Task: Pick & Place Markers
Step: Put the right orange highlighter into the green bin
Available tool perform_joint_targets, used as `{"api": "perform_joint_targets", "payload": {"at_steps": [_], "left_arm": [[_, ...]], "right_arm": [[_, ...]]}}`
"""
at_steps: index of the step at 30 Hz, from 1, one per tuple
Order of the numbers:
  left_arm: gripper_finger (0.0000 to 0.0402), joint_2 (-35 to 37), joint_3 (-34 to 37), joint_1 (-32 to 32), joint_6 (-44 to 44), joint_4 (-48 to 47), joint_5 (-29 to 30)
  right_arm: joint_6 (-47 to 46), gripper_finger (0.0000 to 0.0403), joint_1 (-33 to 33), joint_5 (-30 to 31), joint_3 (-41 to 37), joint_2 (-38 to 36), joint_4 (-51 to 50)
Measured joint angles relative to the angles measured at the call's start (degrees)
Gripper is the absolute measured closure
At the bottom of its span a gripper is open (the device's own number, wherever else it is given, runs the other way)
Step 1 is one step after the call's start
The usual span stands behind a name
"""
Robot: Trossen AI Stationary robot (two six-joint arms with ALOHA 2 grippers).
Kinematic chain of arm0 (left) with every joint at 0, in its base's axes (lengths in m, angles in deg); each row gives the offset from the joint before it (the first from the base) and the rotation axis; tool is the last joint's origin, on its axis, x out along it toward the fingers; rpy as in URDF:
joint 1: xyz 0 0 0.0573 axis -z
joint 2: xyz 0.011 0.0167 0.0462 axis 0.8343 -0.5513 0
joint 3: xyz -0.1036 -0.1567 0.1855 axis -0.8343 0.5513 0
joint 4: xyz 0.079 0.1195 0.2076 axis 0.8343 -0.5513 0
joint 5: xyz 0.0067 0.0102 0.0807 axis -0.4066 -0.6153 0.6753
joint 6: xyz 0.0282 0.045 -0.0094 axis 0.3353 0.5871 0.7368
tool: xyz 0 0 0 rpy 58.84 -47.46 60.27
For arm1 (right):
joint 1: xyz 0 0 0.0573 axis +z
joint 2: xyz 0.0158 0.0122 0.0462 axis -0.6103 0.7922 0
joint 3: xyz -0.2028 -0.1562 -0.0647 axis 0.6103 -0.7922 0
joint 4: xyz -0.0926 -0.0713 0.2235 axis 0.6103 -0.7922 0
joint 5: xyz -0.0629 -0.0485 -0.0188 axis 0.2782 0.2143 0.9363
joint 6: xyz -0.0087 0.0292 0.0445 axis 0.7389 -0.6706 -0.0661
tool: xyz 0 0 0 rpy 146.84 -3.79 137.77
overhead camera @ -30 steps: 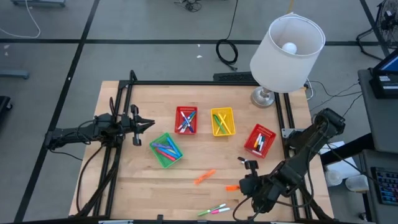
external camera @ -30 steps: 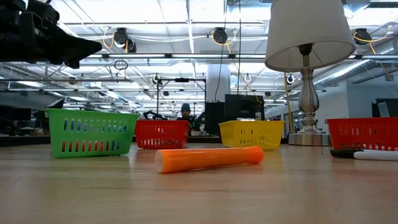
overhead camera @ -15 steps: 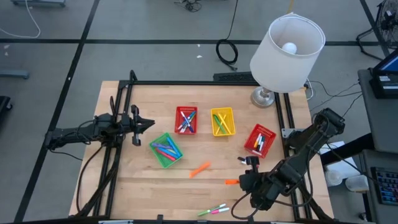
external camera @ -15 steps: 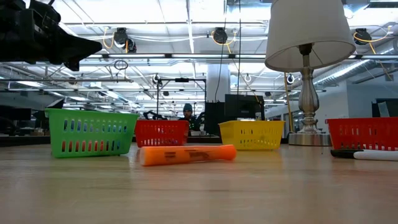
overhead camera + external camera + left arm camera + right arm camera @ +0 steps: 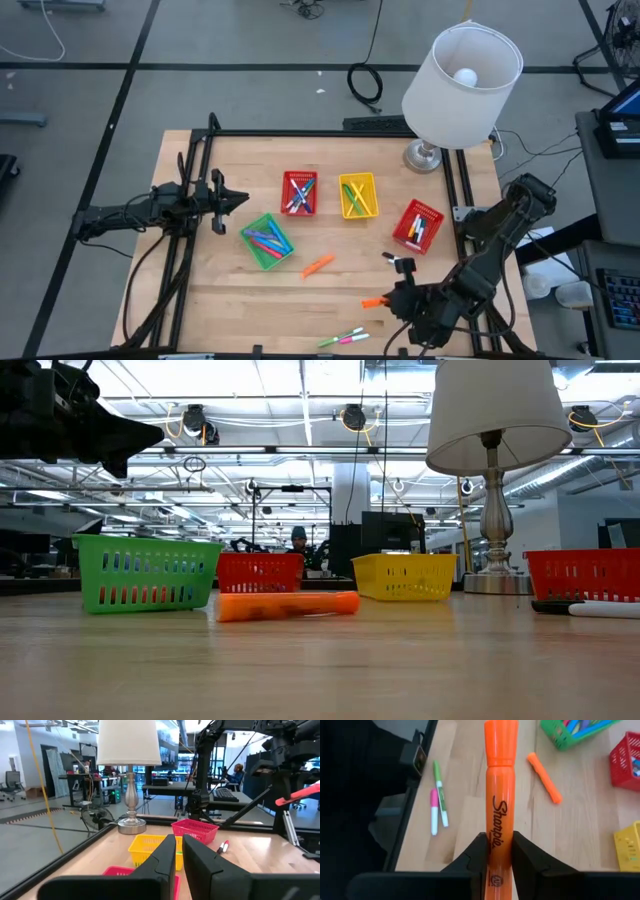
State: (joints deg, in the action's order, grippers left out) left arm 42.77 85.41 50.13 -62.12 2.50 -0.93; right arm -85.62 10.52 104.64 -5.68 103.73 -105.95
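Note:
My right gripper hangs over the table's near right part, shut on an orange marker whose capped end sticks out ahead of the fingers. A second orange marker lies on its side on the bare wood near the green basket. A green and a pink marker lie side by side at the near edge. Other markers fill the two red baskets and the yellow basket. My left gripper waits shut above the table's left side. My right gripper pinches the orange marker's barrel near its rear end between its two fingers. The marker runs along the fingers and points out ahead of them, slanting down toward the table's left. It is lifted clear of the wood.
A table lamp stands at the far right corner, its shade overhanging the table. A black-and-white marker lies just beyond my right gripper. Bare wood lies between the baskets and the near edge.
The loose orange marker has rolled across the wood away from the near edge, toward the green basket. It still lies flat on its side.

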Motion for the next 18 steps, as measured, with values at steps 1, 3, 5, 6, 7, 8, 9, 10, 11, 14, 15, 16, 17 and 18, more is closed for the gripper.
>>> {"api": "perform_joint_targets", "payload": {"at_steps": [1, 3, 5, 6, 7, 8, 9, 10, 11, 14, 15, 16, 17, 18], "left_arm": [[0.0360, 0.0, 0.0, 0.0, 0.0, 0.0, 0.0], [0.0360, 0.0, 0.0, 0.0, 0.0, 0.0, 0.0], [0.0360, 0.0, 0.0, 0.0, 0.0, 0.0, 0.0], [0.0360, 0.0, 0.0, 0.0, 0.0, 0.0, 0.0], [0.0360, 0.0, 0.0, 0.0, 0.0, 0.0, 0.0], [0.0360, 0.0, 0.0, 0.0, 0.0, 0.0, 0.0], [0.0360, 0.0, 0.0, 0.0, 0.0, 0.0, 0.0], [0.0360, 0.0, 0.0, 0.0, 0.0, 0.0, 0.0], [0.0360, 0.0, 0.0, 0.0, 0.0, 0.0, 0.0], [0.0360, 0.0, 0.0, 0.0, 0.0, 0.0, 0.0], [0.0360, 0.0, 0.0, 0.0, 0.0, 0.0, 0.0], [0.0360, 0.0, 0.0, 0.0, 0.0, 0.0, 0.0], [0.0360, 0.0, 0.0, 0.0, 0.0, 0.0, 0.0], [0.0360, 0.0, 0.0, 0.0, 0.0, 0.0, 0.0]], "right_arm": [[0.0, 0.0354, 0.0, 0.0, 0.0, 0.0, 0.3], [0.0, 0.0353, 0.0, 0.0, 0.0, -0.1, 0.1], [0.0, 0.0353, 0.0, 0.0, 0.0, 0.0, 0.1], [0.0, 0.0353, 0.0, 0.0, 0.0, 0.0, 0.0], [0.0, 0.0353, 0.0, 0.0, 0.0, 0.0, 0.0], [0.0, 0.0353, 0.0, -0.1, 0.0, -0.1, -0.1], [-0.1, 0.0353, 0.0, -0.1, 0.0, -0.1, -0.2], [-0.4, 0.0353, 0.0, -0.2, 0.0, 0.0, -0.3], [-1.2, 0.0353, 0.0, -0.1, 0.0, -0.1, -0.3], [-2.9, 0.0353, 0.0, -0.3, 0.0, -0.1, -0.3], [-3.0, 0.0353, 0.0, -0.4, 0.0, -0.1, -0.5], [-3.0, 0.0353, 0.0, -0.9, 0.0, -0.1, -1.0], [-3.0, 0.0353, 0.0, -1.6, 0.0, -0.1, -1.9], [-3.1, 0.0353, 0.0, -1.9, 0.0, -0.2, -3.2]]}}
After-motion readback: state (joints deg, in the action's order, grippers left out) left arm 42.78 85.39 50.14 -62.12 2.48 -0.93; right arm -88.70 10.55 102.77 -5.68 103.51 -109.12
